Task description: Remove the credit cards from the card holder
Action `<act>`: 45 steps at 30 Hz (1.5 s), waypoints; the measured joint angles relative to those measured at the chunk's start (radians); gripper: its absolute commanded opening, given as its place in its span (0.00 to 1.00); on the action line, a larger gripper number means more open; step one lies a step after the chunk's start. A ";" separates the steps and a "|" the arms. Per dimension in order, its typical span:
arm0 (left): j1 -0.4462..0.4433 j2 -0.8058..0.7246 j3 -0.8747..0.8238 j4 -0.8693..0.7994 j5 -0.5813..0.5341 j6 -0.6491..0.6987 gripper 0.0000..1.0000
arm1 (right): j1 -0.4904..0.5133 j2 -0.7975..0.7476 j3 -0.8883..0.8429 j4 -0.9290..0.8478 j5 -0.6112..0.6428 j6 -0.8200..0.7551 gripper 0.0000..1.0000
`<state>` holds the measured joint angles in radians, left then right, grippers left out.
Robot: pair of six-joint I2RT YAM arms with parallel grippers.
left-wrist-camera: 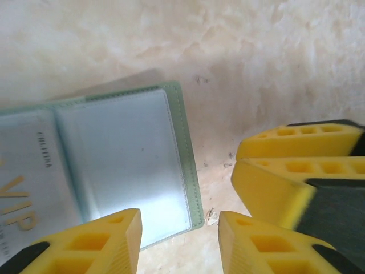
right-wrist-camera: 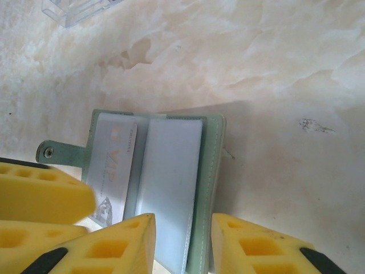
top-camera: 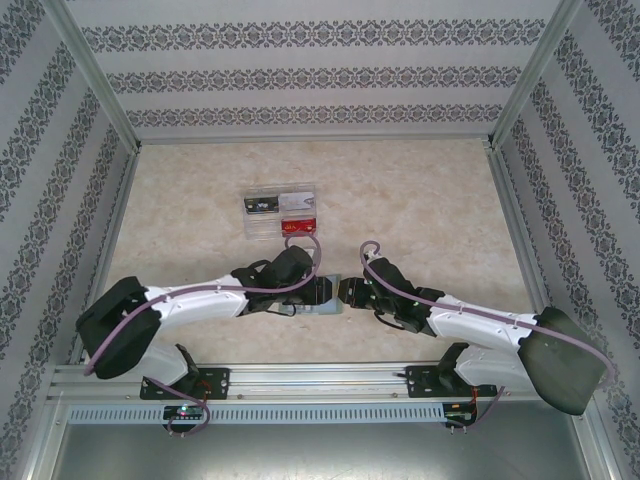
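The card holder (right-wrist-camera: 171,182) lies open on the desk (right-wrist-camera: 274,68); the left gripper (left-wrist-camera: 178,220) and the right gripper (right-wrist-camera: 182,220) hover over it, jaws apart.

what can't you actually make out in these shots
- Right wrist view: the near end of the card holder is hidden behind the fingers of the right gripper, and how many cards sit in its pockets is unclear.
- Left wrist view: the VIP card is cut off by the picture's left edge, and its small print is too blurred to read.
- Top view: what lies inside the clear box is too small to identify.
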<state>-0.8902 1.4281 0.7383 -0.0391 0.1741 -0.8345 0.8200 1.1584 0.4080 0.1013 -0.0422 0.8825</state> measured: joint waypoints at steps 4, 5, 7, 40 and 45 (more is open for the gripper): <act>0.013 -0.071 -0.019 -0.053 -0.051 0.011 0.34 | 0.001 0.022 0.000 0.000 -0.006 -0.004 0.31; 0.023 -0.080 -0.028 -0.060 -0.056 0.012 0.33 | 0.001 0.031 0.002 -0.001 -0.008 -0.007 0.30; 0.054 -0.091 -0.057 -0.071 -0.063 0.015 0.32 | 0.003 0.050 0.007 -0.002 -0.011 -0.015 0.30; 0.128 -0.035 -0.170 -0.034 -0.036 0.021 0.20 | 0.095 0.308 0.179 0.100 -0.085 -0.014 0.16; 0.128 -0.035 -0.172 -0.027 -0.036 0.018 0.20 | 0.094 0.377 0.188 0.154 -0.116 0.023 0.16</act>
<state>-0.7624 1.3926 0.5663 -0.0662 0.1379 -0.8162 0.9142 1.5349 0.5957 0.2554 -0.1585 0.9058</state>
